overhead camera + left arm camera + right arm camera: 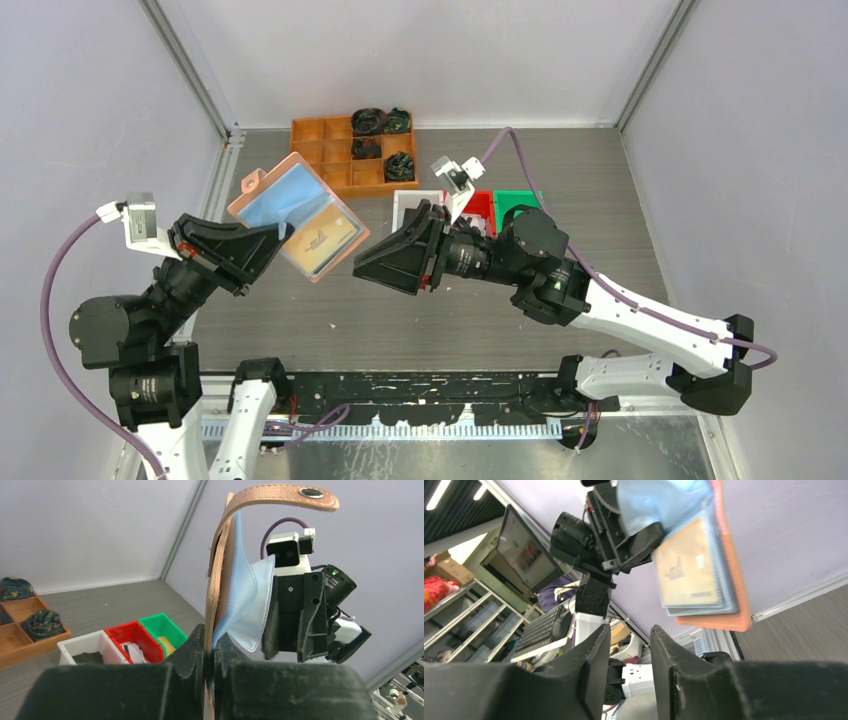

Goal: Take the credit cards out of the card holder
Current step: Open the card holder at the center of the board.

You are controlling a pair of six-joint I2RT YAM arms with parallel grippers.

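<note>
Grey wood-grain table point(600, 200) fills a cell with pale lilac walls, seen from above and from both wrists.

On the left, the left gripper point(283, 234) is raised above the table. Its fingers are clamped on the lower edge of the card holder point(290, 215), a salmon-pink folding wallet held open and tilted in the air. In the left wrist view the two dark fingers point(192, 650) pinch the wallet's edge, and the leather rises straight up from them. A pale blue inner pocket point(247, 605) bulges out to the right. The strap tab point(280, 495), with its snap, curls over the top.

Inside the open card holder, on the half farther from the left gripper, a tan-yellow credit card point(328, 240) sits in a pocket. The right wrist view shows the card point(686, 565) behind clear sleeves, framed by the pink cover point(734, 580).

Just right of the wallet's free edge is the right gripper point(362, 266). Its fingers point(594, 650) are parted with a gap and nothing between them. They point at the card side without touching it.

Beyond the held wallet lies an orange compartment tray point(320, 150) holding black coiled bundles point(368, 121). Behind the right gripper's wrist stand a white bin point(405, 203), a red bin point(485, 205) and a green bin point(515, 200).
</note>
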